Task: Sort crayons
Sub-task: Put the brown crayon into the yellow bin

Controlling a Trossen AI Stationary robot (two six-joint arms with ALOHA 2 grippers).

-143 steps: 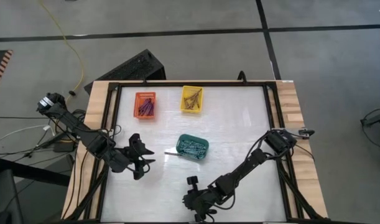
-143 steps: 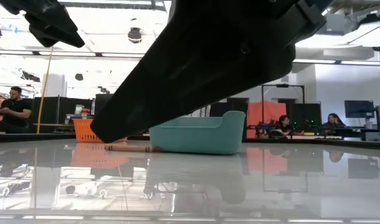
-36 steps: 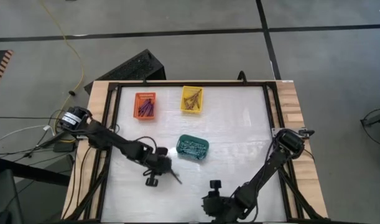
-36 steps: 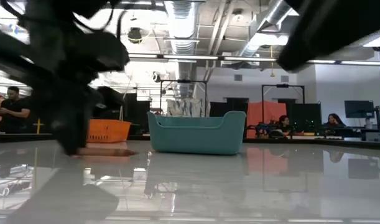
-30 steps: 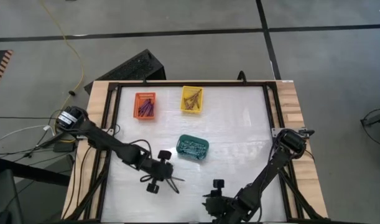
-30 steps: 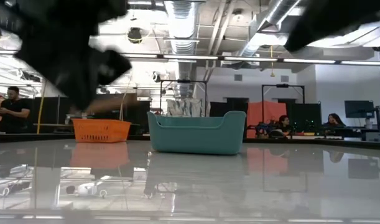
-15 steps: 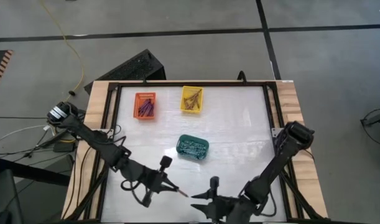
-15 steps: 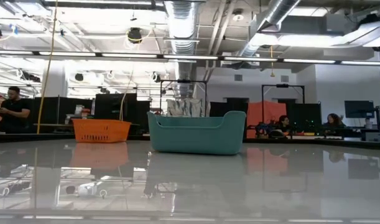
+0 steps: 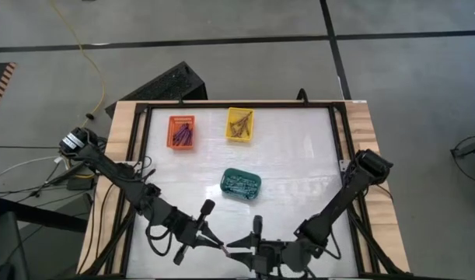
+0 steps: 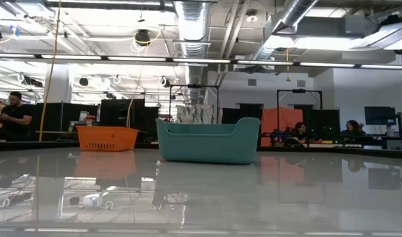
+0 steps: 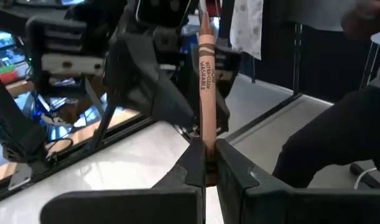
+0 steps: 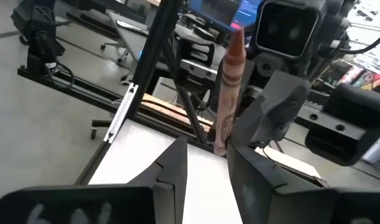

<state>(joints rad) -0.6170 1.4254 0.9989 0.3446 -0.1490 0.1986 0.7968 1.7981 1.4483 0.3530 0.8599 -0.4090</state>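
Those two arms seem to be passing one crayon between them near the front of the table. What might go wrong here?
The left gripper pinches the brown crayon only at its lower end, so it may tilt or slip. The right gripper is open around it; if the left lets go before the right closes, the crayon could drop. The handover happens near the table's front edge, far from the yellow basket, so a dropped crayon might roll off.

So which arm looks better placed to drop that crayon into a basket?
Probably the right. The left gripper is shut on the brown-red crayon at the table's near edge, but the open right gripper faces it, fingers either side, apparently ready to take it.
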